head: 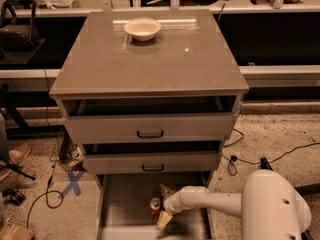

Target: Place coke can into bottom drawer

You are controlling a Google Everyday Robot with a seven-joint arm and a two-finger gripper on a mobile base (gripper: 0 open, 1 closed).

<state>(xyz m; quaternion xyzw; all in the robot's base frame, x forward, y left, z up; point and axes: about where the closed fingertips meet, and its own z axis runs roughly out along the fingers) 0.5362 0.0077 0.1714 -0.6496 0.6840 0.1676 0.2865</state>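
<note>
The coke can [155, 205] stands upright on the pale floor of the pulled-out bottom drawer [125, 204], near its middle. My gripper [164, 205] reaches into the drawer from the right, at the end of my white arm [215, 201]. Its fingers are spread wide, one finger [165, 189] behind the can and the other towards the front, with the can just at their tips. The fingers do not press on the can.
The two upper drawers with dark handles [150, 133] are slightly ajar above the bottom one. A white bowl [143, 28] sits on the cabinet top [150, 59]. Cables [50, 194] and a blue X mark [73, 182] lie on the floor to the left.
</note>
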